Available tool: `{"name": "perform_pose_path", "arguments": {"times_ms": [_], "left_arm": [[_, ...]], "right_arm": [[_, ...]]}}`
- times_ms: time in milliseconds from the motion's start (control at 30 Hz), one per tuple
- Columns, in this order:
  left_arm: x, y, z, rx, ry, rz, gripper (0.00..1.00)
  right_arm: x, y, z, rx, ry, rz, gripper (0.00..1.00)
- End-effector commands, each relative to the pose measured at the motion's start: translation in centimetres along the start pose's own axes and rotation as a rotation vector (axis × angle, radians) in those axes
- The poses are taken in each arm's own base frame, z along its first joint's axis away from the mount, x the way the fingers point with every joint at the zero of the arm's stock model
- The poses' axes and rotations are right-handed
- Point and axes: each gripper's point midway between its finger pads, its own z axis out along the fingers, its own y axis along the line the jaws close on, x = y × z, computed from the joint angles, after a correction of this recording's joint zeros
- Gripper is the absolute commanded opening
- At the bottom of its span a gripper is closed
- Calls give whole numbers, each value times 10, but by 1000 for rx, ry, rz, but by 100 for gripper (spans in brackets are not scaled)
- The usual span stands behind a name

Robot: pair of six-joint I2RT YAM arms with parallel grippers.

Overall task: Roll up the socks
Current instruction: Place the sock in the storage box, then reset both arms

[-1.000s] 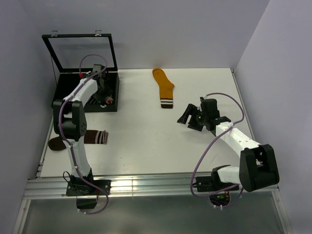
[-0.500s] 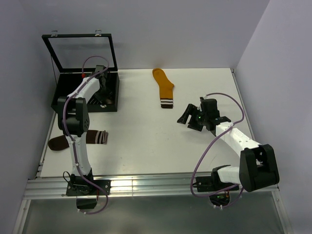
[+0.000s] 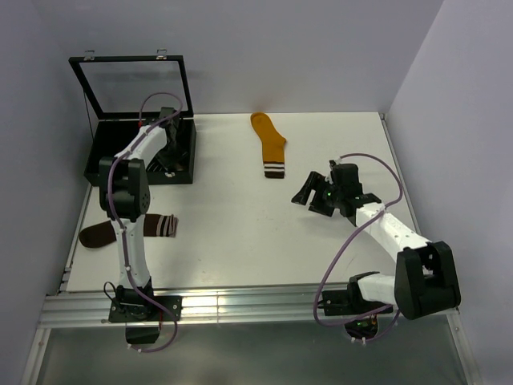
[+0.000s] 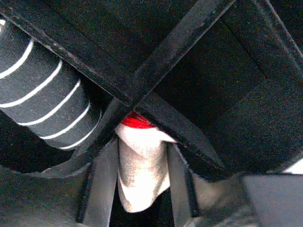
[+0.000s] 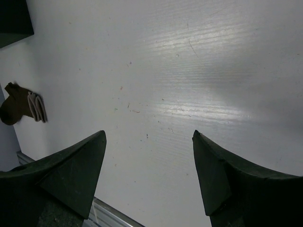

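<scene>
Brown sock (image 3: 128, 230): laid flat on the table (image 3: 224, 208) at the near left, just beside the left arm's upright link. Its long axis runs across the table, with the striped cuff to the right.

Right gripper (image 5: 148, 137): held above bare table on the right side. The jaws are spread wide and nothing is seen between them.

Mustard sock (image 3: 270, 144): laid flat at the far middle, well apart from both grippers. Its long axis runs near to far, with the striped cuff at the near end. It lies farther back and to the left of the right gripper, which is judged the closer one.

Box (image 3: 141, 180): a black box with its lid raised, set at the far left and split by crossing dividers (image 4: 189, 33).

Striped sock (image 4: 42, 97): rolled and lodged in a compartment, left of the crossing in the wrist view.

Left gripper (image 4: 141, 151): inside the box, opening around the beige sock (image 4: 142, 175), which fills the gap between the fingers.

Beige sock, position: its long axis runs along the fingers. The red end points away from the wrist and meets the divider crossing, not an open compartment.

Coming move: release, already under way in place without a sideways shift off the crossing. The brown sock is nearest the left arm.
</scene>
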Motion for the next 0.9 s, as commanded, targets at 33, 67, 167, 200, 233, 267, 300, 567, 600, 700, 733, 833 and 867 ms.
{"name": "perform_pose_path", "arguments": {"times_ms": [33,67,167,200,233,267,300,567,600,700,733,833,867], "left_arm": [[-10,14,-22,-24,-13,17,54],[-14,11,-29,-3,-24,11,56],[-29,4,-58,55,-72,-5,59],[-32,2,-66,72,-81,-8,61],[-39,0,-83,103,-106,-12,64],[-43,-1,-93,125,-121,-14,66],[-47,-2,-103,145,-137,-16,67],[-78,28,-230,334,-398,13,87],[-77,36,-236,332,-426,35,90],[-80,71,-294,391,-581,30,95],[-81,84,-303,375,-622,20,99],[-76,122,-340,379,-747,18,99],[-77,135,-349,364,-788,8,100]], "right_arm": [[-17,10,-14,-21,-71,-43,80],[-17,10,-17,-19,-73,-42,81],[-20,15,-25,-27,-89,-52,80],[-23,18,-28,-29,-101,-58,80],[-24,19,-31,-29,-107,-65,80],[-25,21,-37,-28,-116,-69,80],[-28,21,-41,-20,-136,-70,80],[-49,24,-89,34,-320,-78,82],[-53,26,-96,39,-343,-84,82],[-64,29,-124,65,-425,-92,83],[-65,28,-136,85,-457,-91,83],[-77,37,-172,95,-547,-108,84],[-82,35,-183,123,-585,-107,85]]}}
